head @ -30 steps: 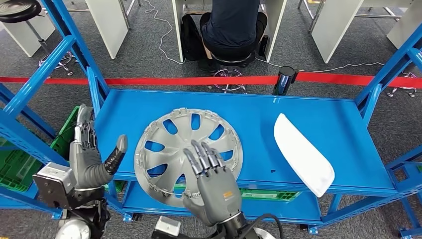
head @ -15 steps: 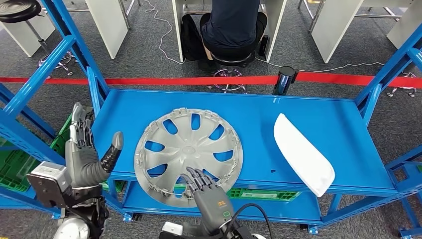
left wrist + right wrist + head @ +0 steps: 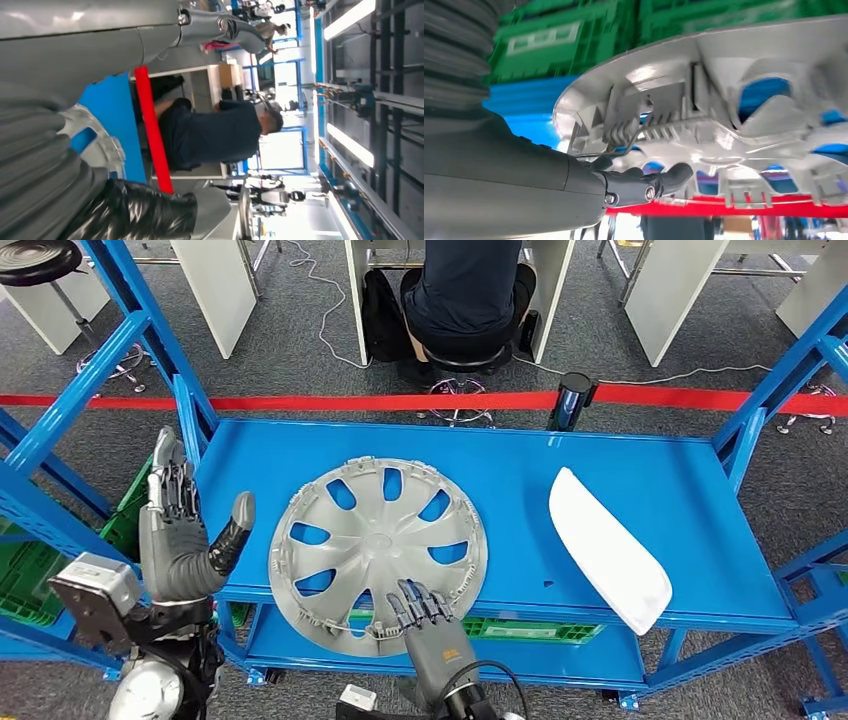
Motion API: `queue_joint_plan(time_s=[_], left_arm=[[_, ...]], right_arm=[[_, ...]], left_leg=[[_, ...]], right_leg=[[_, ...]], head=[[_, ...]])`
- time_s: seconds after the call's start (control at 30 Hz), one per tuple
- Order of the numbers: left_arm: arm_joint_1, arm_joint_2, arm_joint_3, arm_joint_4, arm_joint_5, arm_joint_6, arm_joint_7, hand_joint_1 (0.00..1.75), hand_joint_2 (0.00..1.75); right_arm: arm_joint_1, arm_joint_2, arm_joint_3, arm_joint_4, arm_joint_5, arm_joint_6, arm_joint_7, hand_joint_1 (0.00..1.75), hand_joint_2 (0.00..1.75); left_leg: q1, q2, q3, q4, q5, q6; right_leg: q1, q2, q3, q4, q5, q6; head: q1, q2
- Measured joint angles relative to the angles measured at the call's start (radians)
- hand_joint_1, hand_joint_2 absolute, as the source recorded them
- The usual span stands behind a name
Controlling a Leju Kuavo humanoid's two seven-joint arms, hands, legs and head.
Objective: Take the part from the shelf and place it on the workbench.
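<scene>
A grey hubcap [image 3: 378, 550] lies on the blue shelf [image 3: 640, 455], sticking over its front edge. The right robot hand [image 3: 428, 632] grips that edge. The left robot hand [image 3: 185, 530] is spread wide, holding nothing. The floor [image 3: 300, 330] is grey carpet.

Silver-grey robot arms with dark-fingered hands.
The left hand [image 3: 178, 530] has a smooth grey palm, a thick grey thumb with a black middle section, and dark segmented fingers; a boxy silver wrist block sits behind it. The right hand [image 3: 428, 632] has a grey back, dark fingers and a black cable at the wrist. Small screws mark the thumb joints.
</scene>
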Motion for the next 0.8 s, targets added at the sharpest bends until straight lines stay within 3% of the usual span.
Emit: queue_joint_plan(time_s=[0.17, 0.5, 0.73, 0.77, 0.8], left_arm=[[-0.016, -0.009, -0.012, 0.015, 0.02, -0.022, -0.017, 0.0, 1.75], [-0.028, -0.018, -0.023, 0.042, 0.031, -0.041, -0.029, 0.0, 1.75], [-0.031, -0.026, -0.031, 0.062, 0.04, -0.054, -0.041, 0.0, 1.75], [-0.031, -0.026, -0.032, 0.064, 0.04, -0.055, -0.042, 0.0, 1.75], [-0.031, -0.027, -0.033, 0.067, 0.04, -0.055, -0.043, 0.0, 1.75]], right_arm=[[-0.031, 0.027, 0.0, 0.112, 0.092, -0.03, 0.014, 0.0, 1.75], [-0.068, 0.062, 0.0, 0.21, 0.134, -0.034, 0.017, 0.0, 1.75], [-0.083, 0.066, -0.011, 0.218, 0.085, -0.035, -0.006, 0.0, 1.75], [-0.083, 0.067, -0.012, 0.219, 0.074, -0.037, -0.01, 0.21, 1.75], [-0.084, 0.067, -0.014, 0.219, 0.063, -0.04, -0.015, 0.65, 1.75]], left_leg=[[0.0, 0.0, 0.0, 0.0, 0.0, 0.0], [0.0, 0.001, 0.001, 0.0, 0.0, 0.0], [0.0, 0.001, 0.001, 0.0, 0.001, 0.0], [0.0, 0.001, 0.001, 0.0, 0.001, 0.0], [0.0, 0.001, 0.001, 0.0, 0.002, 0.0]], right_leg=[[0.0, 0.0, 0.0, 0.0, 0.0, 0.0], [0.0, 0.001, 0.0, 0.0, 0.0, -0.001], [0.0, 0.001, 0.0, 0.0, 0.002, 0.0], [0.0, 0.001, 0.0, 0.0, 0.002, 0.0], [0.0, 0.001, 0.0, 0.0, 0.002, 0.0]], head=[[0.0, 0.0], [0.0, 0.0], [0.001, 0.0], [0.001, 0.0], [0.001, 0.0]])
